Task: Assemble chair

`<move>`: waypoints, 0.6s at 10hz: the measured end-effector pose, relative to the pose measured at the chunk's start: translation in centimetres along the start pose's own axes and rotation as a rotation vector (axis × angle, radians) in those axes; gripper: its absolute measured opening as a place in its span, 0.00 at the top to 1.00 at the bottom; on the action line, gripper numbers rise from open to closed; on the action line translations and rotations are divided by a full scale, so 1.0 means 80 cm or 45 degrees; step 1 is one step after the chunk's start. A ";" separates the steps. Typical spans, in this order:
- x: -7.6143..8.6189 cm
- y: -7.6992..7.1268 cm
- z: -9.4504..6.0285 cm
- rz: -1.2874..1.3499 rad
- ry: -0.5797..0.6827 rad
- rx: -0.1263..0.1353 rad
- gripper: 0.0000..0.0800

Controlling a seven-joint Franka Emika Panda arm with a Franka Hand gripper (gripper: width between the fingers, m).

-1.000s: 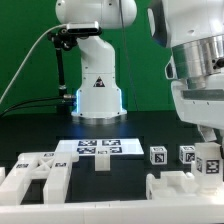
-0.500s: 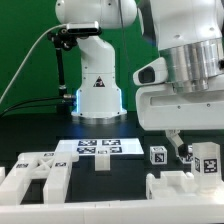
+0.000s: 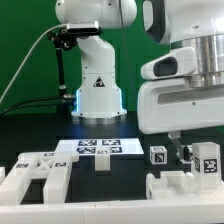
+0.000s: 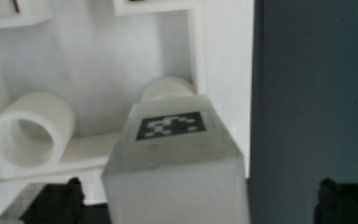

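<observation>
The chair is in loose matte white parts. In the wrist view a tagged white post point(image 4: 172, 140) stands between my gripper's point(image 4: 197, 205) two dark fingertips point(image 4: 51, 200), with a gap on each side; the jaws are open around it. A short round peg point(image 4: 34, 125) and a white slab part point(image 4: 87, 50) lie beside it. In the exterior view my gripper point(image 3: 184, 152) is low at the right, at the tall tagged post it straddles, with two small tagged cubes further left. Notched white blocks lie at the front left point(image 3: 40, 175) and front right point(image 3: 185, 190).
The marker board point(image 3: 98, 146) lies flat at the table's middle. A small white block point(image 3: 101, 161) stands just in front of it. The arm's white base point(image 3: 97, 95) stands behind, with a cable on the exterior view's left.
My gripper has shifted slightly toward the exterior view's left and kept its height. My gripper now partly hides the middle tagged cube that stood free a second ago.
</observation>
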State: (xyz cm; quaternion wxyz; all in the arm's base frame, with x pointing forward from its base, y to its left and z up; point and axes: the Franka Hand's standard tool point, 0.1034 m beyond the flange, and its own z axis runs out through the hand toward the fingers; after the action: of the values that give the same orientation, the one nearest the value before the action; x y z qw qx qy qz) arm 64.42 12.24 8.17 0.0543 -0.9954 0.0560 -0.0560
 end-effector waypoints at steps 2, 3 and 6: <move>0.000 -0.001 0.000 0.053 -0.001 0.002 0.43; -0.001 -0.001 0.001 0.132 -0.002 0.005 0.60; 0.000 0.003 0.001 0.434 -0.005 0.010 0.63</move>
State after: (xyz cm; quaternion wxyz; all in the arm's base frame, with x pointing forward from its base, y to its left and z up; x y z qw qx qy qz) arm 64.40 12.04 8.04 0.0669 -0.9714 0.2237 -0.0442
